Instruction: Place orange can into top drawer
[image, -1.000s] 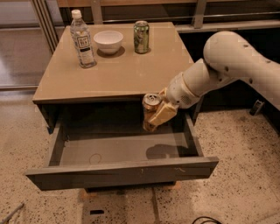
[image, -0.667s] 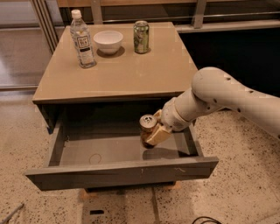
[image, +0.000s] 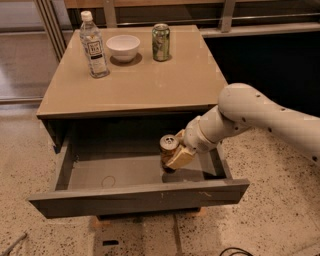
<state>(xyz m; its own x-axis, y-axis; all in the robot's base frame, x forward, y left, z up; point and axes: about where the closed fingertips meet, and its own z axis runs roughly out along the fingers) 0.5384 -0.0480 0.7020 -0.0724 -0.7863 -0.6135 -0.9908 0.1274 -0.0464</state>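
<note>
The top drawer (image: 135, 199) is pulled open below the tan-topped cabinet; its dark grey-brown floor shows. My gripper (image: 176, 154) reaches in from the right and is shut on the orange can (image: 168, 148), which stands upright with its silver top showing, low inside the drawer's right half. The can's bottom shows below the gripper's fingers, but I cannot tell whether it touches the drawer floor.
On the cabinet top (image: 135, 85) stand a clear water bottle (image: 93, 46), a white bowl (image: 123, 47) and a green can (image: 161, 42). A metal rail and a dark space lie behind. Speckled floor surrounds the cabinet.
The gripper has moved down and slightly left with the orange can, from the drawer's upper edge to deep inside the open drawer.
</note>
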